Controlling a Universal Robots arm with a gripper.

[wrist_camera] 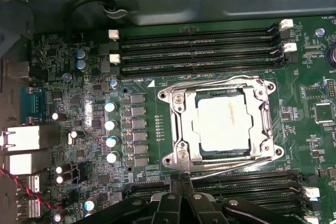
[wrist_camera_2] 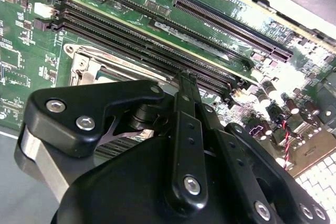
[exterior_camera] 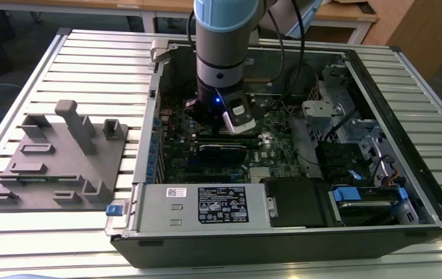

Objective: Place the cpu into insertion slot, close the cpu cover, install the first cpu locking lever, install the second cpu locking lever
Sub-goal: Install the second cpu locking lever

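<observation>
One robot arm [exterior_camera: 225, 40] reaches down into one open computer case [exterior_camera: 407, 145] that lies on a slatted metal surface [exterior_camera: 89, 64]. On the exterior view's left of the case sits one grey fixture block [exterior_camera: 58, 157] with several upright pegs and pockets. Inside the case, near its front wall, lie one grey power supply box [exterior_camera: 198, 203] and one black drive bay [exterior_camera: 302, 200].

In the first wrist view, one cpu [wrist_camera: 223, 121] with a dull silver-tan top is seated in the one insertion slot [wrist_camera: 173, 129] on the green motherboard [wrist_camera: 147, 77]. The cpu cover [wrist_camera: 262, 116] lies flat around the chip, its square window framing the metal top. Thin wire locking levers run along the socket's edges; one lever [wrist_camera: 226, 165] lies along the edge nearest the hand. Four long black memory slots [wrist_camera: 194, 51] sit on the socket's far side, and more of them [wrist_camera: 252, 182] on the near side, between the socket and the hand.

The hand [wrist_camera: 181, 179] hangs just beside the socket's near edge, its narrow tip close to the lever there; the cpu lies just beyond it. In the second wrist view the hand [wrist_camera_2: 186, 85] has its black fingers [wrist_camera_2: 187, 124] drawn together into one slim tip, with nothing visibly clamped between them. Whether the tip touches the lever cannot be told.
</observation>
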